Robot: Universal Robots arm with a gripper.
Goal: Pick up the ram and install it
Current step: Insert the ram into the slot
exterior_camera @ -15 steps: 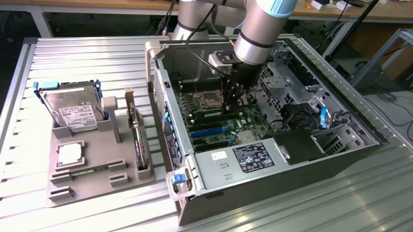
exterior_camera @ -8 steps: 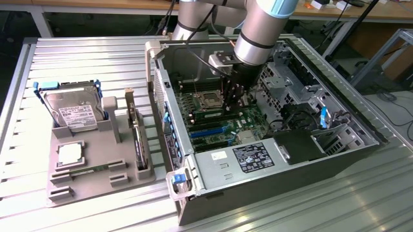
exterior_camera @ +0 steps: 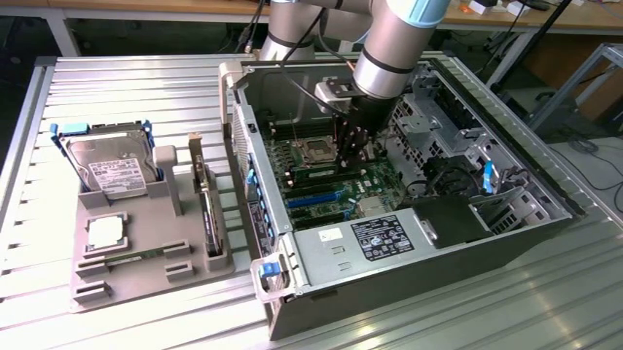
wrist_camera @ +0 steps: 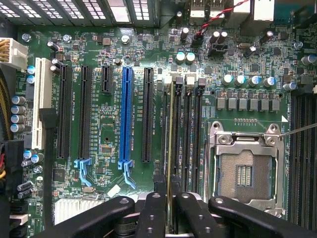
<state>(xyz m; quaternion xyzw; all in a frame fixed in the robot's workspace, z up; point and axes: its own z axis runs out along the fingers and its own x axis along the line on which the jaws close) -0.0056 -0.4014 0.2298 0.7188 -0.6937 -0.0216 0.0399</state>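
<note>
— Ram (wrist_camera: 171, 139) first: where is it?
— Inside the computer box (exterior_camera: 322, 306), over the green board (wrist_camera: 106, 124), near the board's middle. It stands on its thin edge among the long black slots (wrist_camera: 187, 134), just beside the square chip holder (wrist_camera: 245, 168).
— Who has it?
— The pincer (wrist_camera: 172, 203). Its two black fingers (wrist_camera: 151, 213) are squeezed shut on the ram, one on each flat side.
— Why hold it that way?
— I think it is so the thin bottom edge lines up with a slot. The ram runs the same way as the slots do. If it were tipped or turned, it could not fit.
— Is it pushed in?
— I cannot tell.
— What else is in the box?
— The green board lies flat on the box's floor. It has a blue slot (wrist_camera: 125, 114) too. The chip holder is empty. The box's side is off, so the arm (exterior_camera: 389, 51) can reach down in.
— And outside?
— A grey tray (exterior_camera: 146, 208) sits on the metal table (exterior_camera: 117, 80), by the table's edge at the exterior view's left. It holds a hard drive (exterior_camera: 107, 164) standing up, a silver chip (exterior_camera: 105, 232) lying flat, and a card (exterior_camera: 204, 204) on its edge. Each has its own nook, I think so nothing slides.
</note>
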